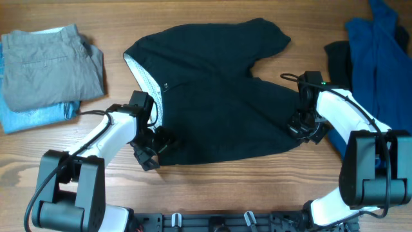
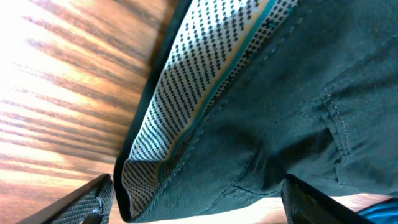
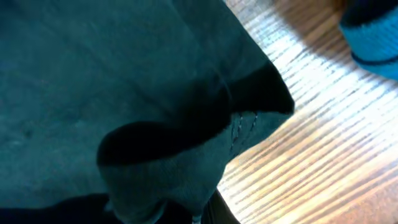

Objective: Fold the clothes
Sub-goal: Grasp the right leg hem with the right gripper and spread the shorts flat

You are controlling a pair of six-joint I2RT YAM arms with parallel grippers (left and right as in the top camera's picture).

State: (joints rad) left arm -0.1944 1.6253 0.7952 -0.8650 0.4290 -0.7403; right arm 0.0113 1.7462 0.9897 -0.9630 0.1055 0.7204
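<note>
Black shorts (image 1: 212, 96) lie spread flat on the middle of the wooden table, with the dotted white waistband lining showing at their left end. My left gripper (image 1: 153, 145) is at the lower left waistband corner. In the left wrist view its jaws (image 2: 199, 199) are open, with the waistband edge (image 2: 186, 106) lying between the two fingers. My right gripper (image 1: 308, 127) is at the right leg hem. In the right wrist view its jaws (image 3: 186, 214) are shut on a bunched fold of the shorts (image 3: 93, 74), and the hem corner is raised off the wood.
Folded grey trousers (image 1: 48, 64) sit on a folded light blue garment (image 1: 35, 116) at the far left. A blue garment (image 1: 380, 45) and a black one (image 1: 338, 61) lie in a heap at the far right, close behind my right arm; the blue also shows in the right wrist view (image 3: 373, 37).
</note>
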